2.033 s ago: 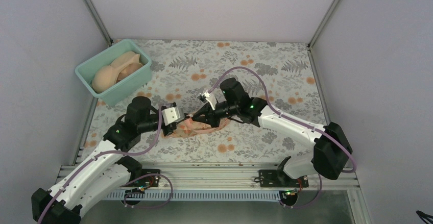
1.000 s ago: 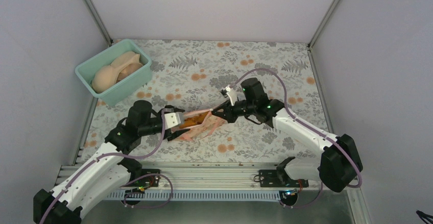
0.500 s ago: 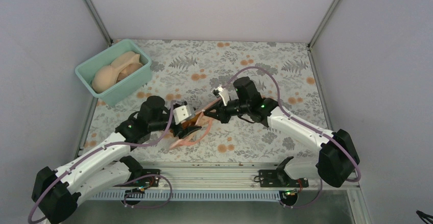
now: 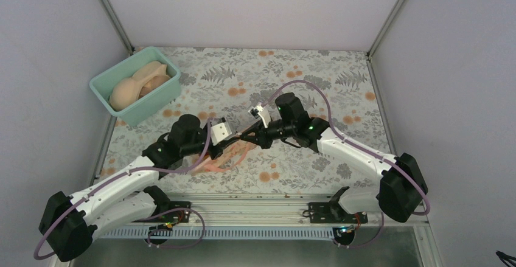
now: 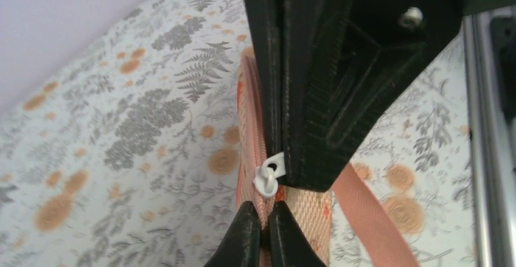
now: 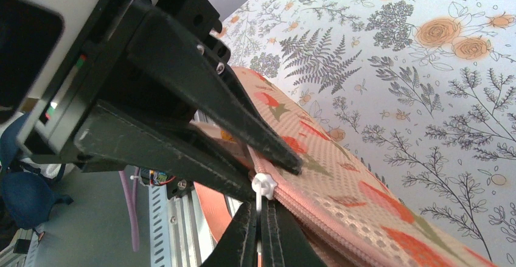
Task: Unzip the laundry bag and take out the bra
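Note:
The laundry bag, pale pink mesh with orange print, hangs bunched between my two grippers just above the table. My left gripper is closing on the bag's pink zip trim just below the white zip slider. My right gripper is shut on the white zip pull, fingertip to fingertip with the left one. In the right wrist view the bag's mesh side runs off to the lower right. The mustard-orange bra is hidden.
A teal tub with pale peach bras stands at the back left. A pink strap of the bag trails down. The metal rail runs along the near edge.
The right gripper has moved right, then partly back left to meet the left gripper. The left arm has pushed right. The bag, stretched a second ago, now sags in folds.

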Robot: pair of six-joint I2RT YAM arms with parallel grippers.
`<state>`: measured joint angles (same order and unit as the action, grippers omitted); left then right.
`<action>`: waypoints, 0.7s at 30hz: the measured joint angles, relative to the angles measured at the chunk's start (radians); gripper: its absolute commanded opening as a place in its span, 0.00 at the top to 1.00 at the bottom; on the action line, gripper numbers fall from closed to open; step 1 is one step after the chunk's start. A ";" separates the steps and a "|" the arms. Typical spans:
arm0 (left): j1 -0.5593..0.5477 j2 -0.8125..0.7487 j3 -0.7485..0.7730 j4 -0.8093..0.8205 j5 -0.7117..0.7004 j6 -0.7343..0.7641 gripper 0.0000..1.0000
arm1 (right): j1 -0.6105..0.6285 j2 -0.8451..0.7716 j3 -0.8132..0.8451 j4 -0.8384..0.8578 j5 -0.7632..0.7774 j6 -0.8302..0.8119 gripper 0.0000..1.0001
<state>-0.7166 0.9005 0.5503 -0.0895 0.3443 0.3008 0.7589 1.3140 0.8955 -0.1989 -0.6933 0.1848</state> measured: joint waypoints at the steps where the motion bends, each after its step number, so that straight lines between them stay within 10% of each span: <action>1: 0.000 -0.003 -0.002 0.000 -0.001 0.009 0.98 | 0.000 0.000 0.000 0.000 0.002 0.000 0.96; 21: 0.002 -0.105 -0.061 -0.004 -0.053 0.226 0.98 | -0.283 -0.129 -0.113 -0.113 0.008 0.000 0.96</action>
<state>-0.7151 0.7952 0.4892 -0.0937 0.2916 0.5266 0.4763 1.1854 0.7830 -0.3115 -0.6849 0.1852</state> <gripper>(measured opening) 0.047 0.040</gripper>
